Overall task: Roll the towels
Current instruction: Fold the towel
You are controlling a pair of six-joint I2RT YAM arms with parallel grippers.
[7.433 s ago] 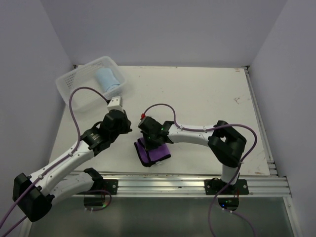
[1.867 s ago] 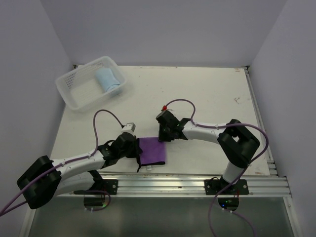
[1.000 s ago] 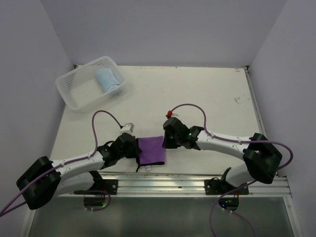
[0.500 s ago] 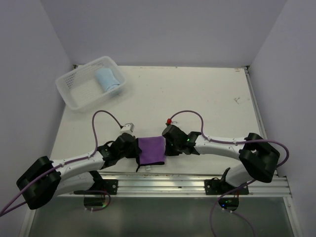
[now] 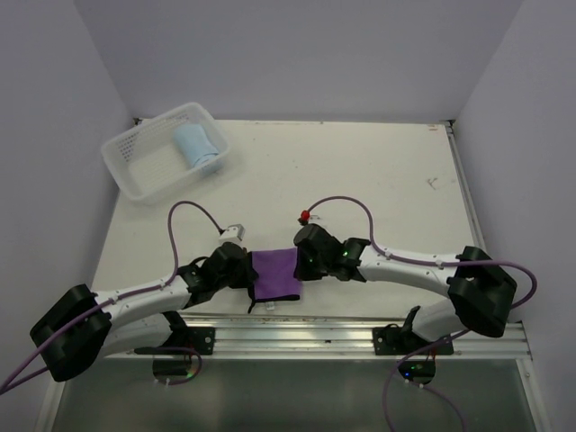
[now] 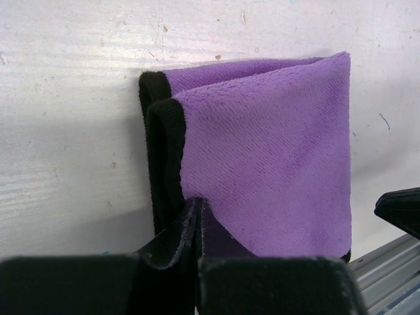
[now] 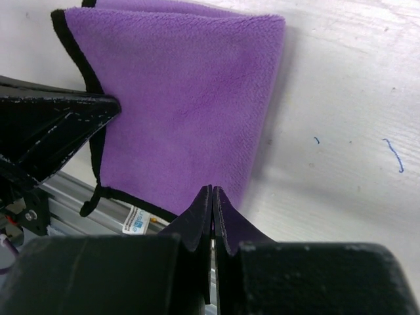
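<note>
Left end effector nearer purple towel [image 5: 275, 274]

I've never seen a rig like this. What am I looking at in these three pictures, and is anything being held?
Two robot arms are bolted at the near edge of a table. The wide picture looks down from above; each close-up comes from a camera on one wrist. A folded purple towel lies between the arms. The left gripper and right gripper are both shut, tips at opposite edges of it; whether they pinch cloth is unclear. Far left, a white basket holds a rolled light blue towel.
</note>
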